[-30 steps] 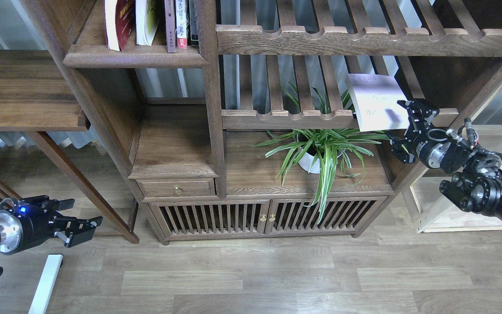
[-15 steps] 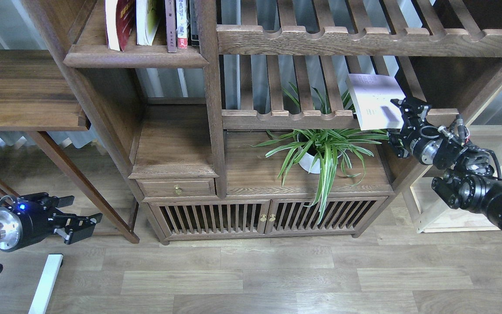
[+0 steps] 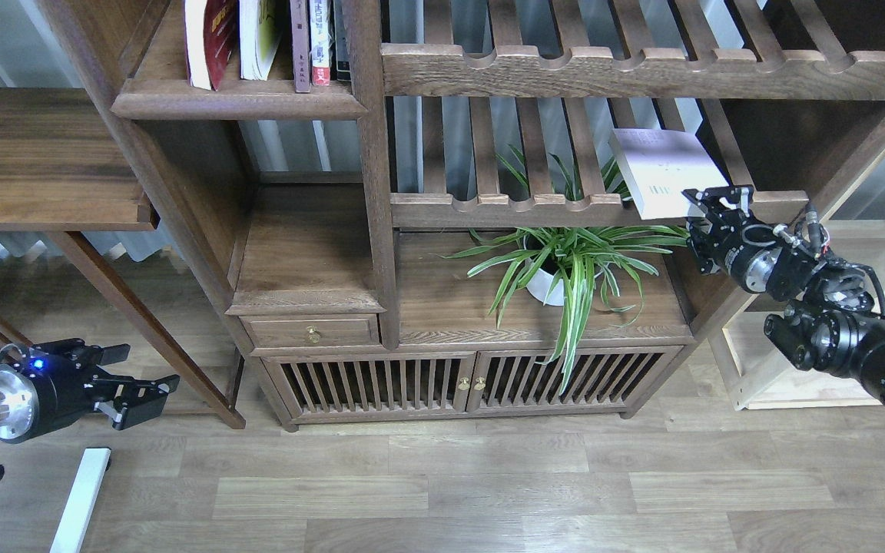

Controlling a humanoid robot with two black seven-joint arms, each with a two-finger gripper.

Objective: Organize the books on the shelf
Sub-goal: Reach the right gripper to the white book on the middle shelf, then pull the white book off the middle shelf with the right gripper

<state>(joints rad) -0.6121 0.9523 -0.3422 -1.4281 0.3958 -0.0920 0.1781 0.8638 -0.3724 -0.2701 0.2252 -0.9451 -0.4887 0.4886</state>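
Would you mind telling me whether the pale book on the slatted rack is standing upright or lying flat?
Lying flat: the pale lavender-white book rests cover-up on the slatted rack, with the right gripper at its near corner.

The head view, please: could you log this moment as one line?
right gripper: at corner of pale book on slatted rack | left gripper: open, idle, low | red book, yellow-green book: on shelf

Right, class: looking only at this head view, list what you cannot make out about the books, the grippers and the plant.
- Upright books, head view: tops cut off by the upper edge.
- Pale book: cover print too small to read.
- Right gripper: at the book's near corner; too dark to show whether it grips.
- White pot: mostly hidden by the plant's leaves.
- Left gripper: fingers apart, holding nothing.
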